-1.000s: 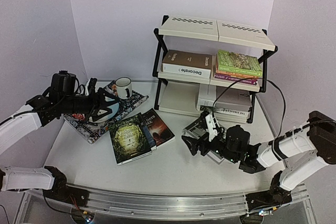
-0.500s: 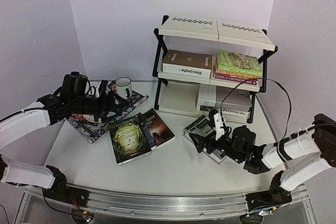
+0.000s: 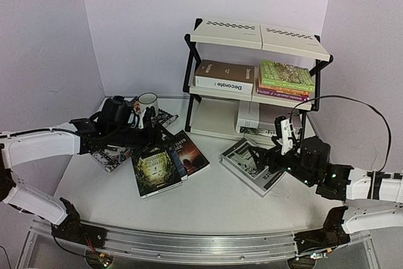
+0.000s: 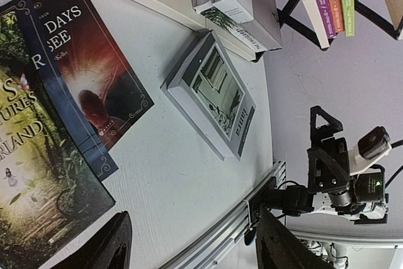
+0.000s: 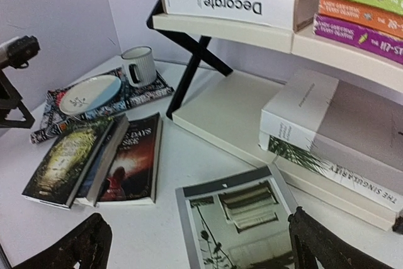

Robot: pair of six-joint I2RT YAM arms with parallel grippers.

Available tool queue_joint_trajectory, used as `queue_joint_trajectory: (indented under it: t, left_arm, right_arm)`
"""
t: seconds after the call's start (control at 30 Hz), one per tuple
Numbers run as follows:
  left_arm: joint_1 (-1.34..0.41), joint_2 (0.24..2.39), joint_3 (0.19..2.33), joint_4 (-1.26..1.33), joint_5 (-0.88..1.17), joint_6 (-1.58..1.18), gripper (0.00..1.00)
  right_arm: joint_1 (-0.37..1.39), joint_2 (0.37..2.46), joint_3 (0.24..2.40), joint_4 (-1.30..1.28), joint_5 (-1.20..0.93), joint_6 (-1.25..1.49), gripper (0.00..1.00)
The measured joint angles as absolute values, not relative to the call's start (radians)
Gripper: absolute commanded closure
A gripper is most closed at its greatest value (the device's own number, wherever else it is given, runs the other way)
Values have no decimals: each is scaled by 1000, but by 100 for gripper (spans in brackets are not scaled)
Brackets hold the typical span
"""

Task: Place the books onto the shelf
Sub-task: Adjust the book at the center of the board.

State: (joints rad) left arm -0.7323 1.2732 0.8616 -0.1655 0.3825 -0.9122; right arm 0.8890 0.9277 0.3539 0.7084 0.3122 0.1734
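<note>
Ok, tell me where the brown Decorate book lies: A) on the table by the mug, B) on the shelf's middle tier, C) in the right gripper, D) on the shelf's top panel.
B: the Decorate book lies flat on the middle tier of the shelf, left of the green-topped stack.

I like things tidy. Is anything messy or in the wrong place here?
Yes. The grey-white book lies crooked on the table before the shelf, and the dark novels sprawl overlapping instead of shelved.
</note>
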Motion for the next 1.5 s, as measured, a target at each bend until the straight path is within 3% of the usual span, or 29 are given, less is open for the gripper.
queue_joint_trajectory:
  t: [0.3,0.53,0.93,1.5]
  left_arm:
    - [-804,1353,862,-89,360,-945,32]
    - [-814,1369,863,-75,344,-959,32]
    - [-820,1363,863,-69,335,-971,32]
    - [-820,1352,860,-68,336,-978,32]
  right_arm:
    - [723,891,459,275,272,277,2]
    - [581,1019,541,145,150,339,5]
    - [314,1234,609,111,-100,411,12]
    - [228,1391,599,185,-297,480,17]
